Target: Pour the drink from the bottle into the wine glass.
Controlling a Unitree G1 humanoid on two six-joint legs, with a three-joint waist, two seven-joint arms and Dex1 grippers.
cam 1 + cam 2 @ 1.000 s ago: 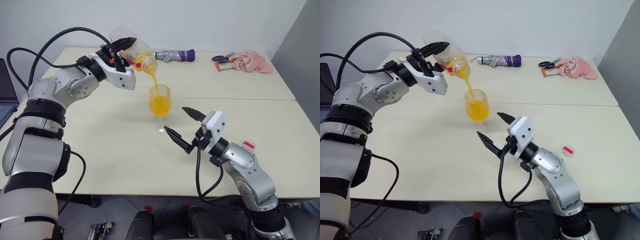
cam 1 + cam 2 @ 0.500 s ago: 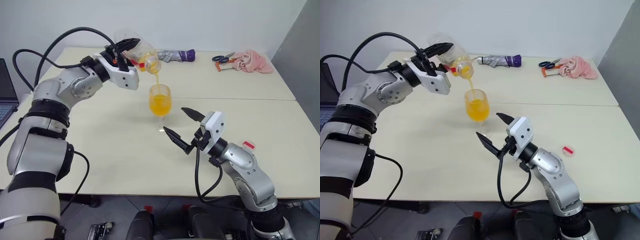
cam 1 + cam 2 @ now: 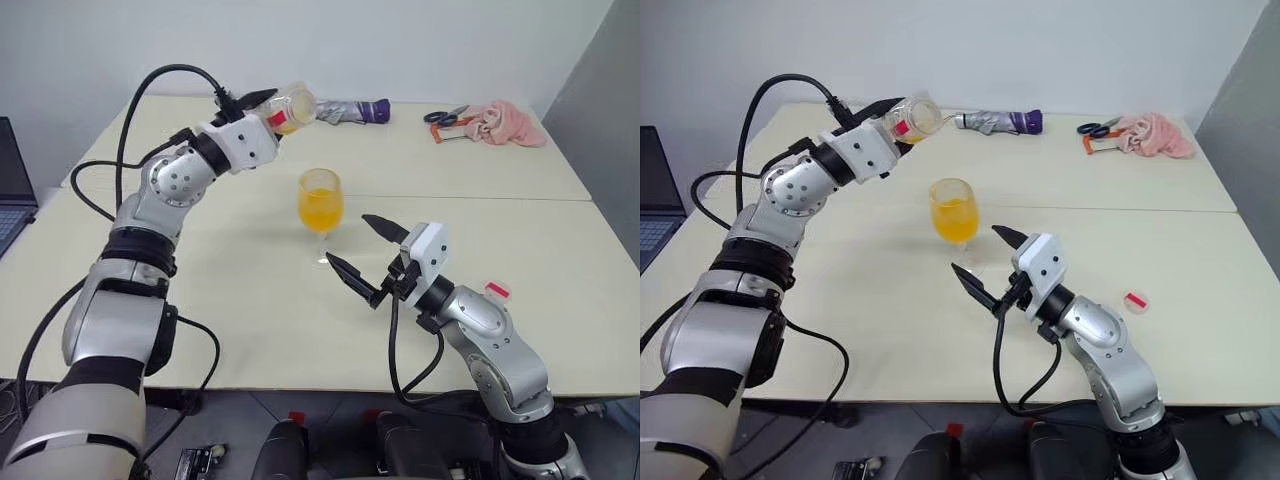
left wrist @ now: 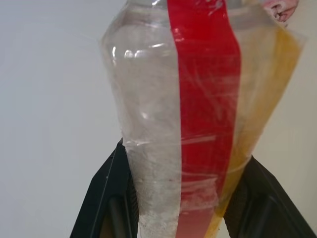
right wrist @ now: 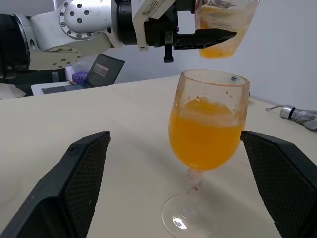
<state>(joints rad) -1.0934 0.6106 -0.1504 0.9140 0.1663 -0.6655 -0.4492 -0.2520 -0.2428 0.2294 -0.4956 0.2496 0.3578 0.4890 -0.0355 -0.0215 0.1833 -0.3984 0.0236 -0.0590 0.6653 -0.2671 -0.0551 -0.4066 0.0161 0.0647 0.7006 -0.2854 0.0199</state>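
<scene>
In the left eye view the left gripper (image 3: 268, 103) sat in the upper left of the frame, its black fingers clamped on the bottle (image 3: 290, 106); the bottle lay tilted, mouth toward the right, raised above the table (image 3: 200, 290) and up-left of the wine glass (image 3: 320, 210); the wine glass stood upright at the centre of the frame, its bowl about two-thirds full of the drink (image 3: 320, 208); the right gripper (image 3: 368, 256) hung just lower right of the glass, fingers spread wide and holding nothing, one finger close to the foot of the glass; a folded umbrella (image 3: 350, 110), scissors (image 3: 445, 116) and a pink cloth (image 3: 505, 122) lay along the top edge of the table; a small red cap (image 3: 497, 291) lay at the right, and a laptop (image 3: 12, 190) showed at the left edge.

In the left wrist view the bottle (image 4: 198, 109) took up the centre, its red label strip running top to bottom and a remnant of orange along its right side; a black finger (image 4: 106, 198) pressed its lower left and another its lower right.

In the right wrist view the wine glass (image 5: 208, 144) stood at centre right between the two wide-apart fingers (image 5: 74, 183); the bottle (image 5: 223, 27) hung at the top, above the glass's rim and clear of it, gripped by the left gripper (image 5: 198, 37).
</scene>
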